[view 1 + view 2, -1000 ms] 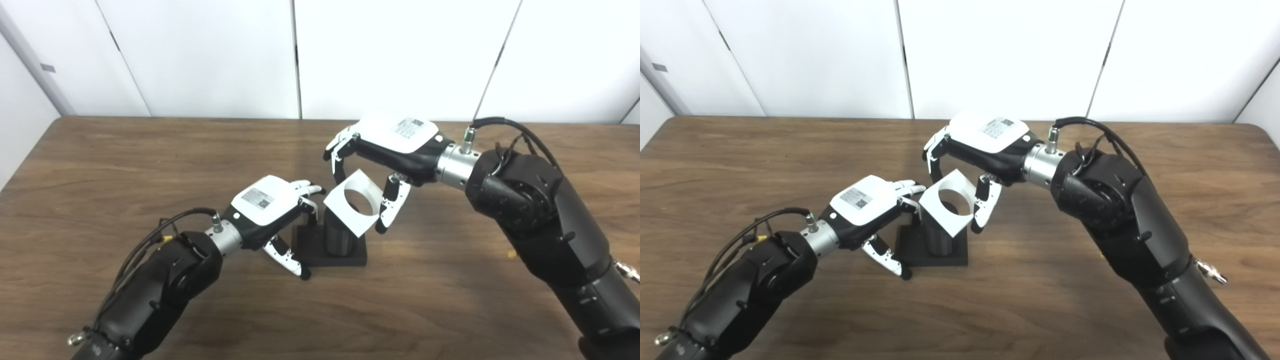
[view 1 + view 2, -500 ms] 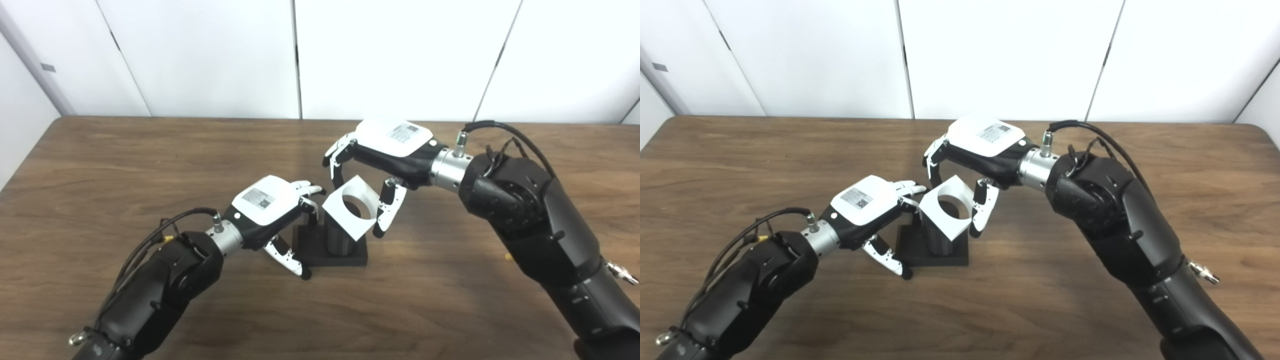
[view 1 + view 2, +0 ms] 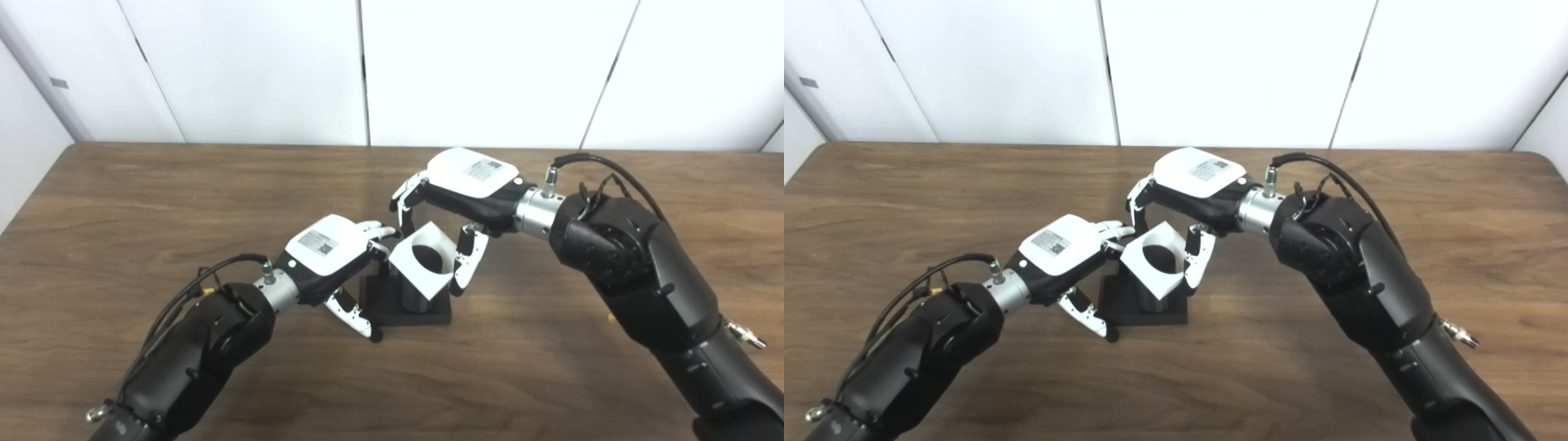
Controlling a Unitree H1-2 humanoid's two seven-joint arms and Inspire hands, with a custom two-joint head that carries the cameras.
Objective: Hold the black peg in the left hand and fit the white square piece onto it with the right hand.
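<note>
The black peg [image 3: 415,300] stands upright on its square black base [image 3: 429,316] in the middle of the table. My left hand [image 3: 327,248] is shut on it from the left, with the thumb at the base's front left corner and the fingers behind the peg. My right hand [image 3: 465,184] is shut on the white square piece [image 3: 406,271], which has a round hole. It holds the piece tilted over the peg's top, with the peg's dark upper end showing through the hole. The same scene shows in the right eye view, with the white piece [image 3: 1141,274] over the peg [image 3: 1151,301].
The brown wooden table [image 3: 122,202] ends at white wall panels at the back. A small yellow speck [image 3: 610,318] lies on the table by my right arm.
My right hand has moved left and down with the white piece, bringing it lower over the peg's top. My left hand and the peg have stayed in place.
</note>
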